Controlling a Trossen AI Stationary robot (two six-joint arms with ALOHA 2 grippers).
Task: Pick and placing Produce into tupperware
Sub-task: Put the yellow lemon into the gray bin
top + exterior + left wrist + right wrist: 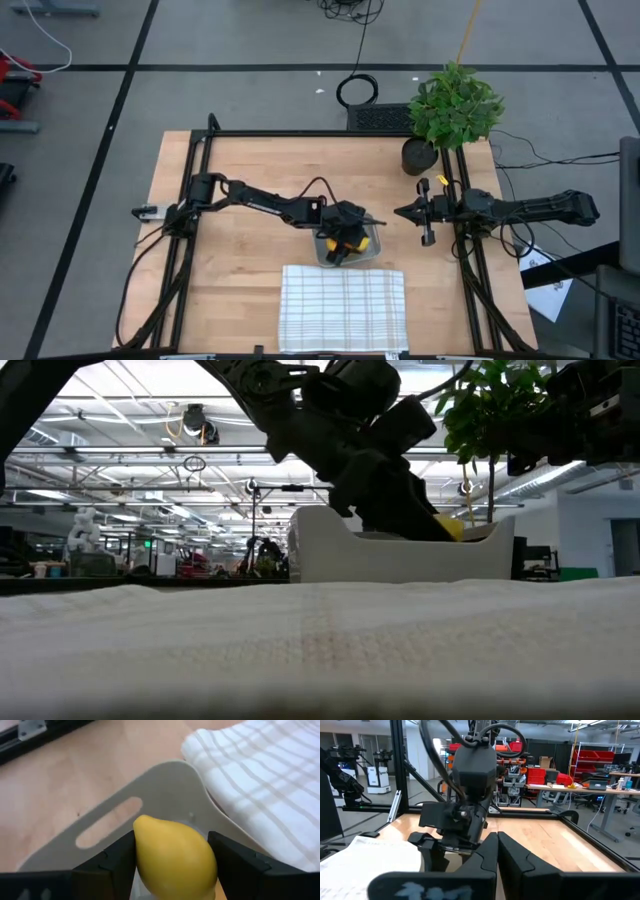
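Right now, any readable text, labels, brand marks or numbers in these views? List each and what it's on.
None readable.
Lemon, held in the left gripper over the tupperware: no print on either.
Cloth: grid lines only, no lettering.
Paper beside the table: marks too small to read.
Room beyond the table: bins and shelves too far off to read.

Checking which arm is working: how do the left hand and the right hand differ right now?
The left hand is shut on the lemon over the tupperware; the right hand is shut and empty. The left hand is at mid-table, the right hand near the table's right edge. Both are dark with two fingers.
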